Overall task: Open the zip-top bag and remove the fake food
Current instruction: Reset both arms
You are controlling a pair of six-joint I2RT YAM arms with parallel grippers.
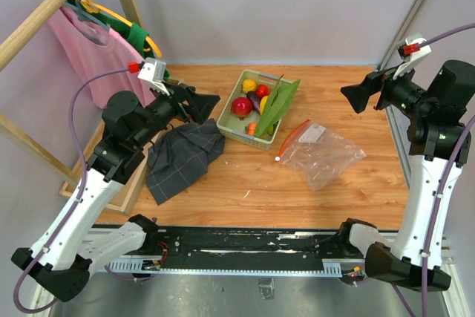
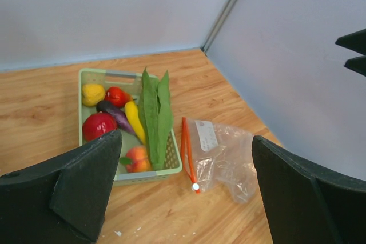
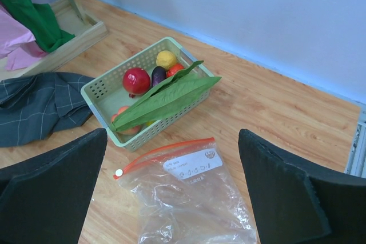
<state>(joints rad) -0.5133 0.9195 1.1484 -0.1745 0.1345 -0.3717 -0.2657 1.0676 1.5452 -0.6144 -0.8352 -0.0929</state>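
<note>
Locate the clear, crinkly plastic zip-top bag [image 1: 324, 155] on the wooden bench [image 1: 223, 198]. It lies flat just beside the pale green perforated plastic tray [image 1: 231, 105], apart from both arms. Its orange-red zip strip [image 3: 166, 154] faces the tray. The strip looks parted along part of its length, but no view confirms this. No item is visible inside the bag. The glossy toy fake food [image 1: 251, 100] sits in the tray: a red round piece, yellow pieces, a dark purple one, and a long green leafy piece [image 3: 166, 96] laid across the top.

Both tools are released. The left tool [image 1: 202, 103] and the right tool [image 1: 361, 94] hang raised above the bench, jaws spread wide, grasping nothing.

Judge the removal step as complete or nearly so. Before you stop, check the bag's folds for any small hidden item. If one shows, pin the closed end with one tool and draw the item out through the mouth with the other.
</note>
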